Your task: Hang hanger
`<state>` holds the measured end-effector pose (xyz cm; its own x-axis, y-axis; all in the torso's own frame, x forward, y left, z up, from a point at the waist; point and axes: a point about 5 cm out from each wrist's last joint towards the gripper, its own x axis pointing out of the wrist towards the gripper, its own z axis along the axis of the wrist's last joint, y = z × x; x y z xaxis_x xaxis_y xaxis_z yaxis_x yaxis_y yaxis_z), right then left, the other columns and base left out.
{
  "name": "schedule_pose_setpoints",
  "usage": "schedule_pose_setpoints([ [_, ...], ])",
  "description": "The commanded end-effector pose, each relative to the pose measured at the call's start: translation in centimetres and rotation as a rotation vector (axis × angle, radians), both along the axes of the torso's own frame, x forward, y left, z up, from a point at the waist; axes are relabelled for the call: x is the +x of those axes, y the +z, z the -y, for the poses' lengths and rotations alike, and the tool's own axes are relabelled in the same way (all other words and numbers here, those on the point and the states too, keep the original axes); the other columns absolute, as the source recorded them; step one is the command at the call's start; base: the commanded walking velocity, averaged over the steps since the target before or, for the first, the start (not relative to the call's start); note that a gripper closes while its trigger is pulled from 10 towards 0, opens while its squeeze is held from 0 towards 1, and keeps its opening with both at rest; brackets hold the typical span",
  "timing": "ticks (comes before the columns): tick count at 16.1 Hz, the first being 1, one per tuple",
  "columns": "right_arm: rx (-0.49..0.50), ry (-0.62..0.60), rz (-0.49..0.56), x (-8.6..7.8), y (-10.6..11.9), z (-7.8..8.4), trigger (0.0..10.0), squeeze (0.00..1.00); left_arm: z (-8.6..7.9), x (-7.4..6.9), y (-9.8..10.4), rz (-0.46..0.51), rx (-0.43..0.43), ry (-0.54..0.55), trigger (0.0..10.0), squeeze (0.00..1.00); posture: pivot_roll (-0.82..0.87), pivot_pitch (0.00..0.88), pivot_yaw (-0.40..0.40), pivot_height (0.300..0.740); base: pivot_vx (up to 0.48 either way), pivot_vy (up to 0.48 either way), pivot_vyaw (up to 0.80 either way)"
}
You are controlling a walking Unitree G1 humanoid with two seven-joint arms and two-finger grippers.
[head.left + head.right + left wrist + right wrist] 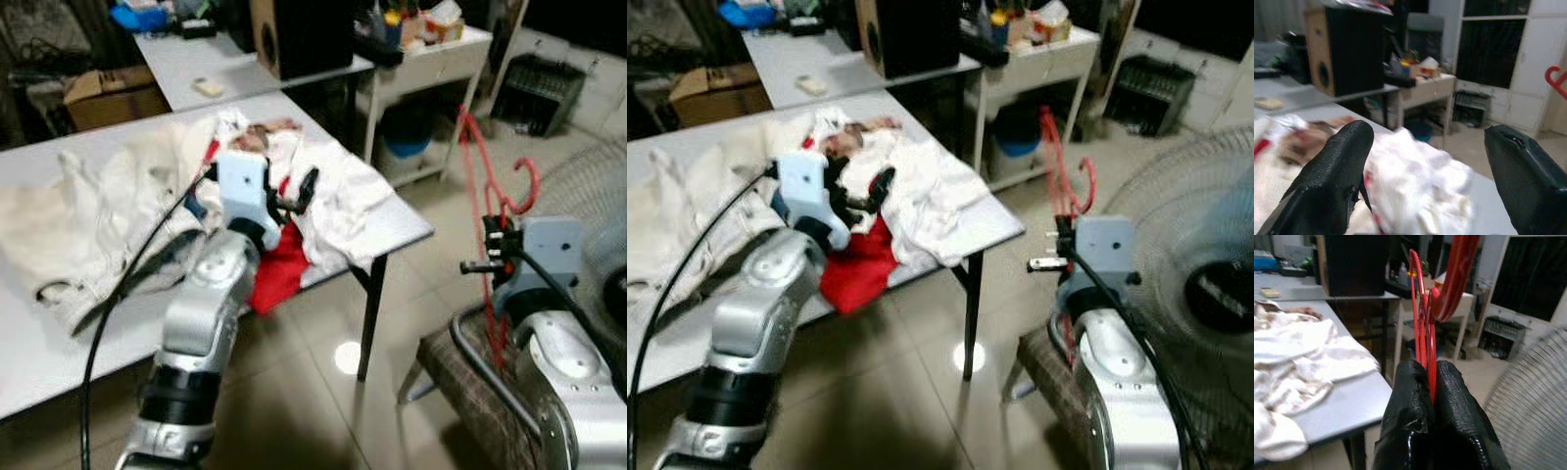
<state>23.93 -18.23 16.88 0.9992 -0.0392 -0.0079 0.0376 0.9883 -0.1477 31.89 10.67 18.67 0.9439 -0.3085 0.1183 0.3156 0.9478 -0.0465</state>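
The right gripper point(1430, 396) is closed on the red hanger point(487, 186), its two black fingers point(1408, 416) pressed together around the thin red wires. From this grip the hanger rises almost straight up, so its long axis is close to vertical, and the hook point(529, 184) sticks out to the side below the top end, a little to the robot's right of the wires. A lower part of the hanger goes down below the gripper, beside the chair point(460, 372). The gripper holds it in free air, off the corner of the table point(411, 230), with a fan point(1205, 264) near on the right.

The left gripper point(1425, 181) is open, its fingers wide apart, and it hovers above the pile of white clothes point(333, 191) and a red cloth point(279, 264) on the table. It holds nothing and is well apart from the hanger.

No rail or rod is visible, so I cannot tell where the hook must go. I judge the right arm will do the hanging.
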Motion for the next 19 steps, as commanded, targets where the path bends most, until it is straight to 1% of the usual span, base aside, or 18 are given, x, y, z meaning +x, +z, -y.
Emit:
schedule_pose_setpoints([
  [1, 0.003, 0.031, 0.017, 0.1, 0.3, -0.6, 10.0, 0.0, -0.9, 0.0, -0.3, -0.01, 0.011, 0.026, 10.0, 0.0, -0.1, 0.0, 0.026, 0.74, 0.371, 0.0, 0.0],
  [4, -0.006, 0.069, 0.009, 0.1, 0.3, -0.7, 10.0, 0.0, -0.9, 0.1, -0.4, -0.018, 0.025, 0.038, 10.0, 0.0, -0.1, 0.0, 0.025, 0.74, 0.346, 0.0, 0.0],
  [5, -0.011, 0.088, 0.011, 0.1, 0.3, -0.9, 10.0, 0.0, -1.0, 0.3, -0.5, -0.018, 0.008, 0.058, 10.0, 0.0, -0.1, 0.0, 0.025, 0.74, 0.0, 0.0, 0.0],
  [6, -0.015, 0.096, 0.007, 0.0, 0.2, -1.0, 10.0, 0.0, -1.2, 0.5, -0.8, -0.051, 0.038, 0.069, 10.0, 0.0, -0.1, 0.0, 0.025, 0.74, 0.0, 0.0, 0.0],
  [7, -0.015, 0.097, 0.006, 0.0, 0.2, -1.0, 10.0, 0.0, -1.5, 0.6, -0.9, -0.061, 0.045, 0.075, 10.0, 0.0, -0.1, 0.0, 0.028, 0.74, 0.0, 0.0, 0.0],
  [8, -0.015, 0.097, 0.006, 0.0, 0.1, -1.2, 10.0, 0.0, -2.0, 1.0, -1.3, -0.087, 0.076, 0.081, 10.0, 1.0, -0.09, 0.0, 0.036, 0.74, 0.0, 0.0, 0.0],
  [9, -0.015, 0.097, 0.006, 0.1, 0.1, -1.2, 10.0, 0.0, -2.2, 1.1, -1.4, -0.096, 0.089, 0.074, 10.0, 1.0, -0.09, 0.0, 0.038, 0.74, 0.0, 0.0, 0.0],
  [10, -0.01, 0.091, 0.01, 0.2, 0.1, -1.3, 10.0, 0.0, -2.4, 1.8, -1.5, -0.108, 0.182, 0.039, 10.0, 1.0, -0.09, 0.0, 0.047, 0.74, 0.0, 0.0, 0.0],
  [11, -0.008, 0.089, 0.01, 0.2, 0.0, -1.3, 10.0, 0.0, -2.5, 2.0, -1.5, -0.111, 0.209, 0.038, 10.0, 1.0, -0.09, 0.0, 0.049, 0.74, 0.0, 0.0, 0.0],
  [12, -0.005, 0.088, 0.013, 0.3, -0.1, -1.4, 10.0, 0.0, -2.4, 3.0, -1.4, -0.113, 0.279, 0.031, 10.0, 0.42, -0.08, 0.0, 0.056, 0.74, 0.0, 0.0, 0.0],
  [13, -0.003, 0.088, 0.013, 0.3, -0.1, -1.4, 10.0, 0.0, -2.3, 3.6, -1.5, -0.122, 0.292, 0.016, 10.0, 0.0, -0.08, 0.0, 0.058, 0.74, 0.0, 0.0, 0.0],
  [15, -0.002, 0.089, 0.013, 0.4, -0.2, -1.5, 10.0, 0.0, -1.9, 4.3, -1.6, -0.132, 0.282, -0.011, 10.0, 0.0, -0.08, 0.0, 0.06, 0.74, 0.0, 0.0, 0.0],
  [17, -0.003, 0.089, 0.009, 0.5, -0.4, -1.6, 10.0, 0.0, -1.5, 4.9, -2.0, -0.156, 0.303, -0.053, 9.8, 0.0, -0.08, 0.0, 0.063, 0.74, 0.0, 0.0, 0.0],
  [18, -0.002, 0.088, 0.006, 0.6, -0.5, -1.7, 10.0, 0.0, -1.7, 5.2, -2.2, -0.181, 0.333, -0.047, 8.8, 0.0, -0.08, 0.0, 0.065, 0.74, 0.0, 0.0, 0.0],
  [19, 0.0, 0.09, 0.007, 0.7, -0.5, -1.8, 10.0, 0.0, -2.2, 5.8, -2.3, -0.211, 0.36, -0.036, 0.0, 0.0, -0.08, 0.0, 0.07, 0.74, 0.0, 0.0, 0.0],
])
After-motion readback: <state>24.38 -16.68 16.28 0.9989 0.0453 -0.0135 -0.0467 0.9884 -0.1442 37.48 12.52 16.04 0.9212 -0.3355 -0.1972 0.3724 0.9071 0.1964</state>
